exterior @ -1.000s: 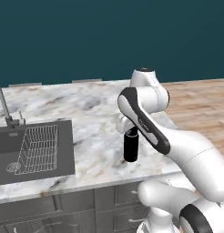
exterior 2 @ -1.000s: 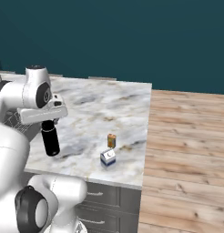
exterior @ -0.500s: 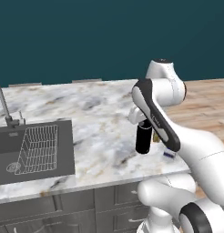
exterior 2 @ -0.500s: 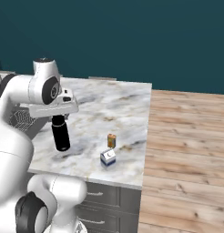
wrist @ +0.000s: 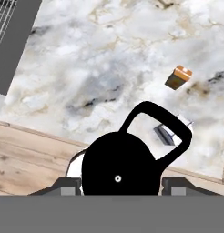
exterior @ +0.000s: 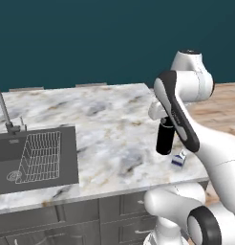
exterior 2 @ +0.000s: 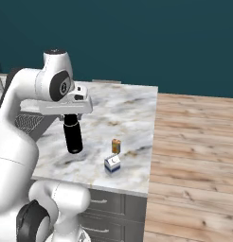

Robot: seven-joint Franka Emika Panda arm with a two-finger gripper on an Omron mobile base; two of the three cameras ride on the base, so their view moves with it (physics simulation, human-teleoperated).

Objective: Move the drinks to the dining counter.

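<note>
A white robot arm holds a tall black bottle point(exterior 2: 73, 137) upright above a marble counter point(exterior 2: 128, 101), white-grey with brown veins, on dark grey cabinets. The gripper point(exterior 2: 70, 116) is closed about halfway, its two fingers clamped on the bottle's neck from either side. In the hand view the bottle's black cap point(wrist: 118, 169) sits between the finger tips, and its loop point(wrist: 159, 126) arches away from the cap (the loop reads as a thin black ring against the stone).

In the right base view the bottle hangs over the counter's front half, its base well above the marble. In the left base view the bottle point(exterior: 165, 138) appears near the counter's right end, partly behind the arm.

Two smaller drinks stand near the counter's front right corner. A small blue-and-white carton point(exterior 2: 112, 163) is closest to the front edge. A tiny orange container point(exterior 2: 116, 146) stands just behind it, farther from the edge, apart from the carton. Both are to the bottle's right, clear of it.

At the counter's left end a dark grey sink point(exterior: 5, 148) is sunk into the marble, with a wire rack point(exterior: 40, 155) inside it and a faucet point(exterior: 4, 114) behind. Wooden flooring point(exterior 2: 194, 146) lies beyond the counter's right edge.
</note>
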